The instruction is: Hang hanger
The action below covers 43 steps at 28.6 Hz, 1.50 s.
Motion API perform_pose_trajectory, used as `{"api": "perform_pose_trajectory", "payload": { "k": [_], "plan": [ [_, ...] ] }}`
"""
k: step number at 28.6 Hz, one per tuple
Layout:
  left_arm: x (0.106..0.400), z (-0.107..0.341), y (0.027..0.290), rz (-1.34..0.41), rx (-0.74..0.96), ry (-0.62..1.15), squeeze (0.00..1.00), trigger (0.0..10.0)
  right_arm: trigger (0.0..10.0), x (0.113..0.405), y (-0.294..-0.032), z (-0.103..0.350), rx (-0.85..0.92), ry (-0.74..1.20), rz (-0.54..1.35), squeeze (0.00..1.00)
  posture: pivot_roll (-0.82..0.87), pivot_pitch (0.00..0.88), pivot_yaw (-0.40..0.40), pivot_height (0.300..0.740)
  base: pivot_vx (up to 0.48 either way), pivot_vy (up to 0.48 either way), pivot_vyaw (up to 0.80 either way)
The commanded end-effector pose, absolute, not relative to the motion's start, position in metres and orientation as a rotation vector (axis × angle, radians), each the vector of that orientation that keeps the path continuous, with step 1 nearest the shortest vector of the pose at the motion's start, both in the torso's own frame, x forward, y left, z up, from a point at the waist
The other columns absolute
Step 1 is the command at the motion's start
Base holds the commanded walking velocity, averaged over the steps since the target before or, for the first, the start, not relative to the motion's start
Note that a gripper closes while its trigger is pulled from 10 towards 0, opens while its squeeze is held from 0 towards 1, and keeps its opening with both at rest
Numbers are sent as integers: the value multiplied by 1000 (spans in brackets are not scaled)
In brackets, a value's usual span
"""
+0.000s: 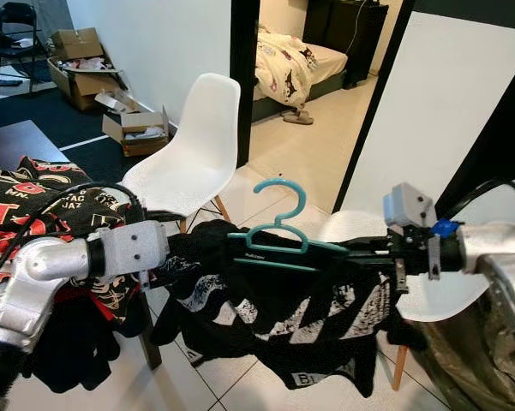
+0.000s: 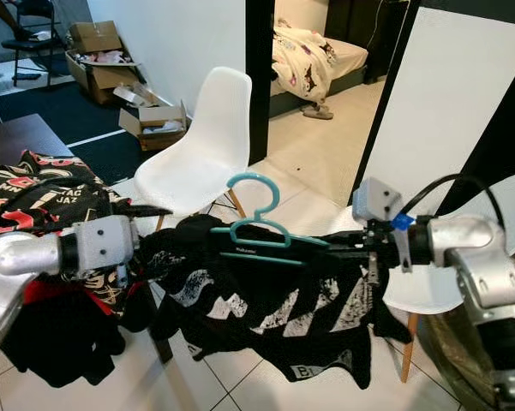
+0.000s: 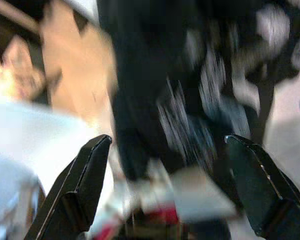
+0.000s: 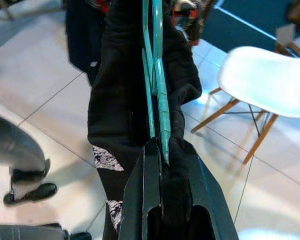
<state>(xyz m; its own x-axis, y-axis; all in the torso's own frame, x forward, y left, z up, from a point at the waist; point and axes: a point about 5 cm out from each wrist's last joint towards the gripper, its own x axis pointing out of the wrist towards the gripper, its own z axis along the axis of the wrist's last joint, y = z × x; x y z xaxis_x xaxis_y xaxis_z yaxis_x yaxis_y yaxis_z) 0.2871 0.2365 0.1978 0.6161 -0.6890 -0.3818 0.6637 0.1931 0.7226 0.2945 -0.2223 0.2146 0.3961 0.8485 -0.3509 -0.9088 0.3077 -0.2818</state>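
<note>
A teal plastic hanger hangs in the air in front of me with its hook pointing up. Over it is draped a black garment with white print. My right gripper is shut on the hanger's right end and the cloth around it, reaching in from the right. At the garment's left edge my left gripper stands open, fingers wide apart, with the blurred black cloth just beyond them. Its silver wrist sits level with the hanger.
A white chair stands behind the hanger, and another white chair is under my right arm. A dark table on the left carries piled clothes. Cardboard boxes lie by the wall. An open doorway leads to a bedroom.
</note>
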Motion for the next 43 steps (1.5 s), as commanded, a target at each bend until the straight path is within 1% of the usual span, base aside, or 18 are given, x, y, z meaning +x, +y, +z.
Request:
{"api": "perform_pose_trajectory", "payload": {
  "k": [1,2,4,5,9,10,11,12,13,16,19,20,22,23,26,30,36,43],
  "plan": [
    [286,196,245,-944,1027,19,1000,10000,0,295,-223,227,-458,75,1136,0,1,0,-44,740,0,0,0],
    [284,196,254,-926,1044,52,1000,10000,0,295,-225,225,-442,73,1110,0,1,0,-42,740,0,0,0],
    [284,196,254,-926,1044,52,1000,10000,0,295,-225,225,-442,73,1110,0,1,0,-42,740,0,0,0],
    [286,205,272,-806,1039,44,1000,10000,0,300,-230,220,-398,63,1008,0,6,0,-42,740,0,0,0],
    [291,213,278,-671,972,-20,1000,10000,0,307,-233,215,-347,44,899,0,8,0,-43,740,0,0,0],
    [293,213,275,-617,898,-57,1000,10000,0,310,-233,213,-316,33,848,0,9,0,-43,740,0,0,0],
    [294,205,267,-571,776,-81,227,10000,0,315,-231,209,-288,21,784,0,13,0,-44,740,0,0,0],
    [294,205,267,-571,776,-81,227,10000,0,315,-231,209,-288,21,784,0,13,0,-44,740,0,0,0],
    [295,192,255,-539,638,-101,0,10000,0,318,-229,205,-250,5,718,0,15,0,-46,740,0,0,0],
    [294,184,247,-524,553,-107,0,10000,0,320,-228,202,-227,-3,678,0,15,0,-46,740,0,0,0],
    [293,151,211,-380,179,-138,0,10000,0,331,-223,184,-77,-15,420,0,18,0,-56,740,0,0,0],
    [293,136,206,-315,107,-102,0,10000,471,331,-217,171,-44,4,360,0,24,0,-57,740,0,0,0],
    [292,122,203,-258,72,-55,0,10000,471,330,-210,159,-24,24,320,0,25,0,-57,740,0,0,0],
    [290,115,205,-234,80,-30,0,10000,10000,329,-209,151,-24,41,294,0,34,0,-57,740,0,0,0],
    [289,112,207,-214,83,-12,0,10000,10000,329,-208,146,-23,51,271,0,34,0,-57,740,0,0,0],
    [274,90,219,-115,68,59,0,10000,10000,318,-213,109,-12,91,81,0,44,0,-48,740,0,0,0],
    [274,93,221,-61,23,36,0,10000,10000,308,-209,93,-27,122,40,0,48,0,-47,740,0,0,0],
    [277,93,218,-57,52,36,0,10000,10000,313,-213,98,29,91,18,0,41,0,-52,740,-37,0,0]
  ]
}}
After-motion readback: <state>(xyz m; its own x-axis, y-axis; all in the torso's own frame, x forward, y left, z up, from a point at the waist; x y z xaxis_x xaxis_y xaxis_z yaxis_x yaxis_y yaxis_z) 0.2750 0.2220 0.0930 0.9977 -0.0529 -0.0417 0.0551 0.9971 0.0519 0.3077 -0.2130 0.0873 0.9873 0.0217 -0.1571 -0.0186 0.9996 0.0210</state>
